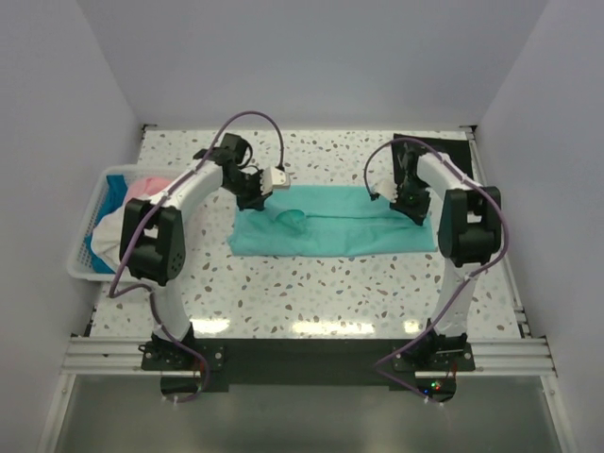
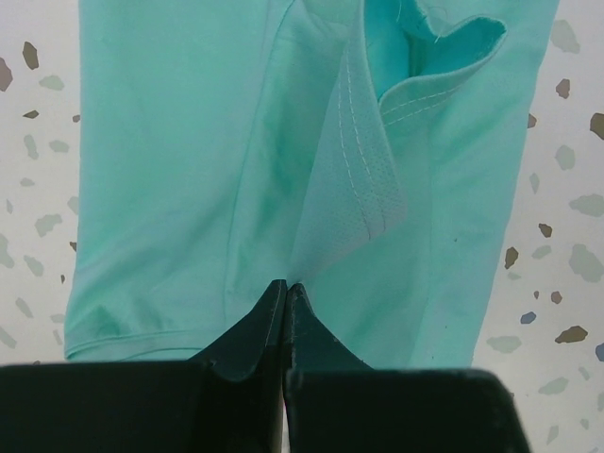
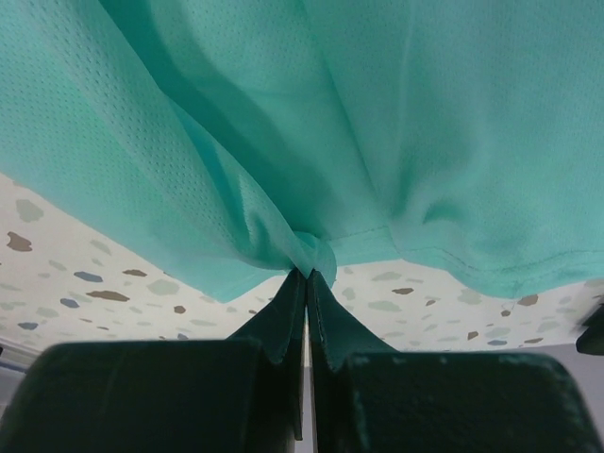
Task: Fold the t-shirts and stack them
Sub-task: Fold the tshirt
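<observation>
Teal-green t-shirt, position: We are finding the teal-green t-shirt (image 1: 349, 234) lying spread on the speckled worktop (image 1: 283, 297), in the middle of it and between the two arms.
Teal-green t-shirt, long axis: In the top view its long axis is running left to right across the worktop, and the cloth is forming a wide, shallow band.
Teal-green t-shirt, heading: A curled, double-stitched edge is standing up near the left end. We cannot tell for certain which end is the neck.
Left arm: The left arm (image 1: 193, 184) is reaching over the far left corner of the shirt.
Left fingers: The left fingers (image 2: 250, 335) are pressing together at their tips, and a ridge of the cloth is running straight into the point where they are meeting. We are reading them as clamped on a fold of the shirt.
Right arm: The right arm (image 1: 444, 179) is reaching down over the far right part of the shirt.
Right fingers: The right fingers (image 3: 274, 326) are closing together on a gathered bunch of the hem. The cloth is lifting off the worktop there and is draping away from the grip in folds.
Basket: A white slatted basket (image 1: 83, 247) is sitting at the left edge of the worktop, well apart from the spread shirt.
Basket contents: We are seeing pink cloth (image 1: 151, 183), white cloth (image 1: 115, 236) and a strip of bright blue cloth (image 1: 92, 255) bundled inside it.
</observation>
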`<action>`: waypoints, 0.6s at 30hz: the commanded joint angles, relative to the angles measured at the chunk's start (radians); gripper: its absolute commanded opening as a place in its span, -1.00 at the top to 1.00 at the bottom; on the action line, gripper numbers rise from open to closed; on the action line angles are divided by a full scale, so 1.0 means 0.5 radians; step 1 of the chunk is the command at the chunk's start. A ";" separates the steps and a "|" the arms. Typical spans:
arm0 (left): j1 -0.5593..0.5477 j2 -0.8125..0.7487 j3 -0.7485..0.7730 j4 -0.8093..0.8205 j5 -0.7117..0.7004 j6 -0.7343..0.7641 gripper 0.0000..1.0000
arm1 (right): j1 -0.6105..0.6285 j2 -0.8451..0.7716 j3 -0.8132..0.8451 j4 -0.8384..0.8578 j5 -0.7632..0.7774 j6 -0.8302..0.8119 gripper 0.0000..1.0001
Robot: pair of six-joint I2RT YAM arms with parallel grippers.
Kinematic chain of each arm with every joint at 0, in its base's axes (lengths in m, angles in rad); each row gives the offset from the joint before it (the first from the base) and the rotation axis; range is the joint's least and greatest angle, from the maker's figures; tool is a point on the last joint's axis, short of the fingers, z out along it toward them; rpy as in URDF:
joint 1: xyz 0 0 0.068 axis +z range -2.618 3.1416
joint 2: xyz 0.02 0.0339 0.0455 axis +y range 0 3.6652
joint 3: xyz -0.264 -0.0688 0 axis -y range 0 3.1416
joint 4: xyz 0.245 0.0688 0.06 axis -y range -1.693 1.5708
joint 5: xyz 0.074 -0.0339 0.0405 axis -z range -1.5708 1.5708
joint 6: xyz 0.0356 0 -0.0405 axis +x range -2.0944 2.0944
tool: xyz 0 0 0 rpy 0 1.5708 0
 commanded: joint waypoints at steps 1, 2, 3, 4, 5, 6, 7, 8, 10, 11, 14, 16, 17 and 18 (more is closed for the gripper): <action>0.035 0.022 0.071 0.081 0.025 -0.030 1.00 | -0.011 0.055 0.123 -0.050 0.043 -0.053 1.00; 0.038 0.025 0.071 0.084 0.031 -0.030 1.00 | -0.011 0.067 0.132 -0.056 0.049 -0.056 1.00; 0.038 0.022 0.071 0.087 0.035 -0.027 1.00 | -0.011 0.073 0.147 -0.071 0.043 -0.059 1.00; 0.038 0.022 0.074 0.090 0.041 -0.024 1.00 | -0.014 0.089 0.169 -0.074 0.043 -0.062 1.00; 0.038 0.022 0.077 0.093 0.041 -0.023 1.00 | -0.011 0.098 0.178 -0.083 0.043 -0.062 1.00; 0.038 0.025 0.077 0.096 0.044 -0.023 1.00 | -0.014 0.101 0.187 -0.087 0.046 -0.065 1.00; 0.038 0.037 0.086 0.102 0.044 -0.023 1.00 | -0.014 0.110 0.200 -0.090 0.049 -0.065 1.00; 0.038 0.050 0.095 0.102 0.041 -0.020 1.00 | -0.011 0.129 0.209 -0.093 0.058 -0.065 1.00; 0.038 0.077 0.111 0.099 0.032 -0.020 1.00 | -0.014 0.153 0.236 -0.102 0.058 -0.059 1.00; 0.038 0.086 0.123 0.099 0.031 -0.017 1.00 | -0.014 0.175 0.243 -0.102 0.061 -0.050 1.00; 0.038 0.120 0.138 0.099 0.019 -0.020 1.00 | -0.014 0.187 0.252 -0.099 0.076 -0.043 1.00; 0.041 0.142 0.138 0.099 0.010 -0.020 1.00 | -0.014 0.187 0.237 -0.093 0.086 -0.043 1.00; 0.047 0.148 0.135 0.105 0.004 -0.023 1.00 | -0.014 0.181 0.228 -0.081 0.092 -0.040 1.00; 0.062 0.157 0.138 0.133 -0.002 -0.069 1.00 | -0.011 0.181 0.221 -0.068 0.101 -0.025 1.00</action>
